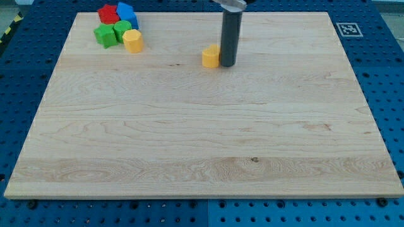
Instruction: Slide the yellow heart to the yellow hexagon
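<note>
**Rod tip pressed beside the yellow heart on the wooden board**

A blue perforated metal base (25, 75) fills the frame's edges, studded with rows of small holes. On it lies the large pale wooden board (202, 145), its grain running across the view; this board is the landmark for everything else. A black-and-white square marker (348, 29) sits just off the board's top right corner.

The dark cylindrical rod stands upright in the board's upper middle, and my tip (227, 65) rests on the wood. It carries nothing; it is a bare rod end, touching or nearly touching the small yellow heart block (211, 57), which lies just to the tip's left in the view.

Near the board's top left corner sits a tight cluster: a red block (108, 14), a blue block (127, 12), two green blocks (106, 35) (122, 29) and the yellow hexagon block (133, 41) at the cluster's lower right. The heart lies well apart from the hexagon, to its right.
</note>
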You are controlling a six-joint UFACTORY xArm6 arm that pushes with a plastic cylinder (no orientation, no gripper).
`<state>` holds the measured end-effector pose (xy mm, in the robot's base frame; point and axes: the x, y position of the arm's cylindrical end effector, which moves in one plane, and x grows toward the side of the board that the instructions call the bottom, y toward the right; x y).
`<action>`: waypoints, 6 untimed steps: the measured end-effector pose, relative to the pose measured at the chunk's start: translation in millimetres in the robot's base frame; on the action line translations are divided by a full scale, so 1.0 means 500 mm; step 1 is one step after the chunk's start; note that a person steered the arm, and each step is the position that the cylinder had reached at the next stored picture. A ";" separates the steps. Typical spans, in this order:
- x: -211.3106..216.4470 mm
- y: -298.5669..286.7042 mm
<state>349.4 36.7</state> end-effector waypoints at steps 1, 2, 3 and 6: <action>-0.036 -0.056; -0.077 -0.116; -0.112 -0.171; -0.076 -0.116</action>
<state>311.2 -21.3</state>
